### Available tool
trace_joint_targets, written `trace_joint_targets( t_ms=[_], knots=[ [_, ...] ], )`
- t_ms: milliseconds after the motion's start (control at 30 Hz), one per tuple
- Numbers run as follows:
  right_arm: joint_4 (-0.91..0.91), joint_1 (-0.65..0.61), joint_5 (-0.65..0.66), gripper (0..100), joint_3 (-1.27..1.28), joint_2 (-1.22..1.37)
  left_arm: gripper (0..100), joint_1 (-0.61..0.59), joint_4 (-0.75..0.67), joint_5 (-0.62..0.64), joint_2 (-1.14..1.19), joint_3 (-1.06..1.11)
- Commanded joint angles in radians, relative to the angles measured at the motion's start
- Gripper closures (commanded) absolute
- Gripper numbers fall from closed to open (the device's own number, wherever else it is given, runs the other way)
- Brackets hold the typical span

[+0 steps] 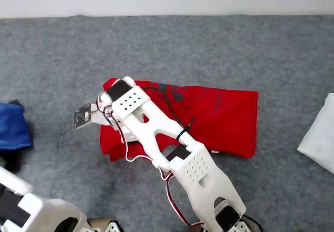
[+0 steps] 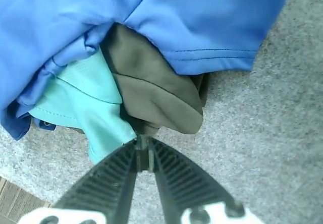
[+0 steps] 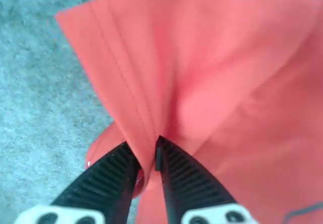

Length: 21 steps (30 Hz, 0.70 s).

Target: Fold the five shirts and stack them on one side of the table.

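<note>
Your right gripper (image 3: pixel 147 153) has its jaws clamped on a raised fold of the red shirt (image 1: pixel 224 117), at the end of that shirt nearest the blue shirt (image 1: pixel 11 127); the red shirt lies in the middle of the counter (image 1: pixel 156 49), partly folded by the look of it, with the right arm (image 1: pixel 151 125) stretched across it.

The step in hand looks like tucking the pinched near corner a short way in onto the same end of the red shirt. To do it well, lift only until the layers clear; travel just a short way in; lay the corner flat on that same end before you let go, or the hems will likely skew.

Your left gripper (image 2: pixel 144 151) has its jaws closed, tips hovering above the edge of a heap well off from the red shirt; you cannot tell whether any cloth is caught between them.

The left wrist view adds a teal shirt (image 2: pixel 86 103) and an olive shirt (image 2: pixel 151 88) tucked under the blue one. The right wrist view gives you the pinch itself, which the wrist covers from above. The high view gives the white shirt (image 1: pixel 319 138), apart from the red shirt beyond its far end.
</note>
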Motion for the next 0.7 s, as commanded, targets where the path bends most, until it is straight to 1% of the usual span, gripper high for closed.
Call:
trace_joint_targets(
  t_ms=[0, 367, 567, 667],
  knots=[
    [0.039, 0.048, -0.014, 98.8, -0.112, -0.018, 99, 0.002, -0.008, -0.002, -0.005, -0.031],
    [-0.045, 0.168, -0.014, 98.8, -0.127, -0.013, 99, 0.003, -0.008, -0.002, -0.003, -0.031],
    [-0.074, 0.2, -0.015, 98.7, -0.13, 0.047, 99, 0.003, -0.008, -0.002, -0.003, -0.031],
    [-0.104, 0.214, -0.043, 95.3, -0.13, 0.073, 99, 0.003, -0.008, -0.002, -0.003, -0.03]
  ],
)
